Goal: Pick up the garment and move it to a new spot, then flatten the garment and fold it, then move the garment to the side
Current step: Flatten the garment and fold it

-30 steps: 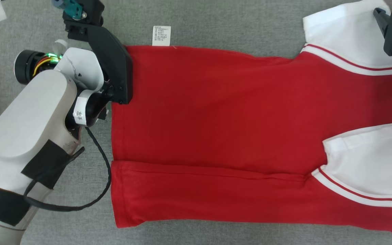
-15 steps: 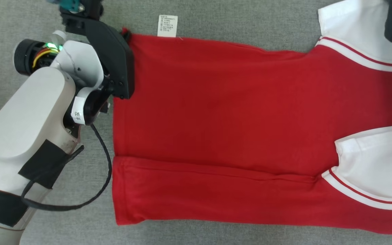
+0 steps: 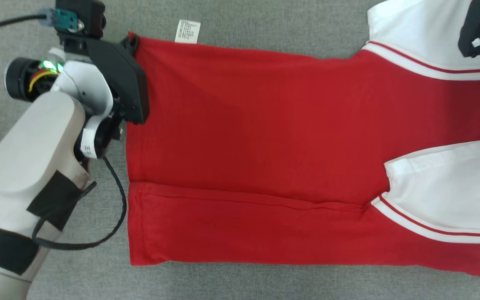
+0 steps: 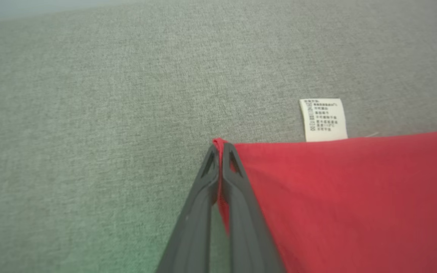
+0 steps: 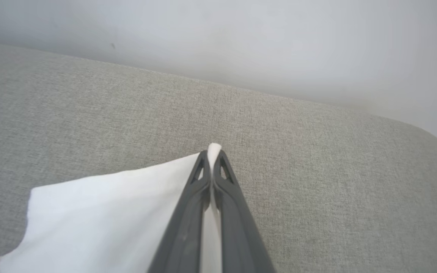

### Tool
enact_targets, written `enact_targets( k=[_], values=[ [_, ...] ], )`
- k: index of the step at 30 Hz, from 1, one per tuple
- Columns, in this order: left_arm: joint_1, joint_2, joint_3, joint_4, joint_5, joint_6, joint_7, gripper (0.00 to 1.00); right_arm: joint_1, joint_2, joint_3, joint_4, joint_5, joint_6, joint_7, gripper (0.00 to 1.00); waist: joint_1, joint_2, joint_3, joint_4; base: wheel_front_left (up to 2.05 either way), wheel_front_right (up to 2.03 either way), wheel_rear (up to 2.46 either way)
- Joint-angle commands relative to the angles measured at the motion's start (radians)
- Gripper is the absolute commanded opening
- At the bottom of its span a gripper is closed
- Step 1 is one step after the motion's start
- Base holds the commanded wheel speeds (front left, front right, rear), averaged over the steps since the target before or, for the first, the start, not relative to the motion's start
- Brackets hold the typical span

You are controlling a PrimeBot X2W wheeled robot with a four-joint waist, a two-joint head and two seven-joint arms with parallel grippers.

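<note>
Red, soft-looking garment [image 3: 256,137] spread flat on the grey cushion [image 3: 273,25].
Your left gripper [image 4: 220,151] pinches the red hem corner, right gripper [image 5: 211,153] pinches the white sleeve corner; it's probably light and floppy, so lift both corners evenly.

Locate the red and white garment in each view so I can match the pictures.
Head view: garment spread across the centre and right.
Left wrist view: its red corner, lower right, pinched in the left hand.
Right wrist view: its white sleeve, lower left, pinched in the right hand.
Shared landmark: the grey cloth surface beneath it.
</note>
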Motion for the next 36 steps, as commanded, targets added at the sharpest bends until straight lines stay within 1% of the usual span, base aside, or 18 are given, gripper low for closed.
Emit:
enact_targets(
  k=[1,6,11,15,19,23,26,28,33,36],
  values=[
    [0.031,-0.001,-0.005,0.010,-0.002,-0.007,-0.002,0.00,0.017,-0.004,0.010,-0.007,0.017,-0.002,-0.024,0.00,-0.0002,-0.0003,-0.029,-0.008,0.00,0.00,0.00],
    [0.074,0.005,-0.006,0.005,-0.027,-0.034,-0.023,0.00,0.057,-0.045,0.079,-0.037,0.043,-0.002,-0.111,0.00,-0.0002,-0.0003,-0.092,-0.014,0.00,0.00,0.00],
    [0.132,0.018,-0.012,-0.014,-0.042,-0.051,-0.042,0.00,0.135,-0.079,0.119,-0.085,0.112,-0.002,-0.148,0.00,-0.0002,-0.0003,-0.166,-0.016,0.00,0.00,0.00],
    [0.191,0.037,-0.023,-0.045,-0.047,-0.072,-0.065,0.00,0.230,-0.107,0.143,-0.164,0.182,-0.002,-0.131,0.00,-0.0002,-0.0003,-0.219,-0.019,0.00,0.00,0.00],
    [0.248,0.073,-0.039,-0.093,-0.030,-0.099,-0.101,0.00,0.338,-0.144,0.154,-0.277,0.253,-0.002,-0.079,0.00,-0.0002,-0.0003,-0.262,-0.029,0.00,0.00,0.00],
    [0.320,0.103,-0.067,-0.145,-0.004,-0.123,-0.149,0.00,0.463,-0.179,0.137,-0.399,0.307,-0.002,-0.011,0.00,-0.0002,-0.0003,-0.296,-0.037,0.00,0.00,0.00],
    [0.370,0.123,-0.086,-0.184,0.025,-0.115,-0.193,0.00,0.562,-0.202,0.100,-0.482,0.332,-0.002,0.044,0.00,-0.0002,-0.0003,-0.314,-0.040,0.00,0.00,0.00],
    [0.400,0.126,-0.099,-0.201,0.042,-0.111,-0.228,0.00,0.627,-0.212,0.067,-0.529,0.335,-0.002,0.081,0.00,-0.0002,-0.0003,-0.320,-0.040,0.00,0.00,0.00],
    [0.450,0.120,-0.127,-0.212,0.099,-0.092,-0.320,0.00,0.785,-0.203,-0.036,-0.649,0.344,-0.002,0.183,0.00,-0.0002,-0.0003,-0.321,-0.034,0.00,0.00,0.00],
    [0.473,0.115,-0.139,-0.193,0.125,-0.078,-0.362,0.00,0.874,-0.184,-0.096,-0.719,0.336,-0.002,0.252,0.00,-0.0002,-0.0003,-0.321,-0.031,0.00,0.00,0.00]
  ],
)
